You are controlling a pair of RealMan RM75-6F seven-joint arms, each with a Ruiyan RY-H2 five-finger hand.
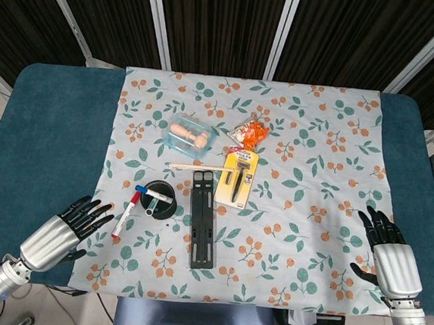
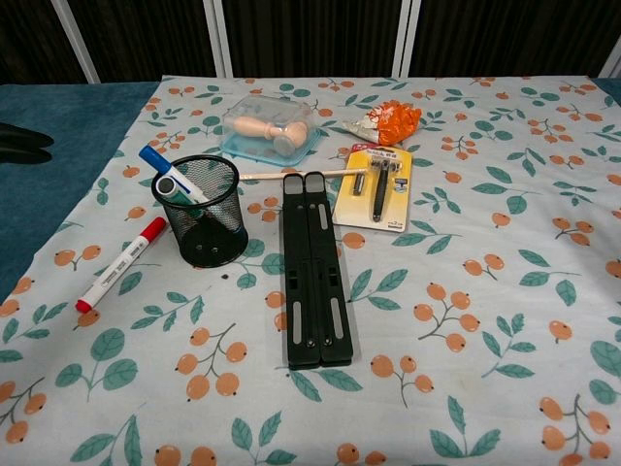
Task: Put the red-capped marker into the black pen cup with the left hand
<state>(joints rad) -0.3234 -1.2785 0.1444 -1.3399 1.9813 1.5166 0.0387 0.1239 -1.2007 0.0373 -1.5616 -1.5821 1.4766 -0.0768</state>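
The red-capped marker [image 1: 124, 214] [image 2: 122, 263] lies flat on the floral cloth, just left of the black mesh pen cup [image 1: 158, 201] [image 2: 202, 216]. The cup stands upright and holds a blue-capped marker [image 1: 152, 194] [image 2: 172, 176]. My left hand [image 1: 79, 223] hovers at the cloth's left front edge, fingers spread toward the marker, a short gap away and holding nothing. Its dark fingertips [image 2: 24, 141] show at the left edge of the chest view. My right hand [image 1: 387, 248] hovers at the front right, fingers apart and empty.
A black folding stand [image 1: 204, 219] [image 2: 312, 272] lies right of the cup. Behind it are a thin wooden stick [image 1: 198, 166], a razor on a yellow card [image 1: 238, 177] [image 2: 380, 188], a clear box [image 1: 191, 135] [image 2: 270, 131] and an orange packet [image 1: 252, 131] [image 2: 390, 122].
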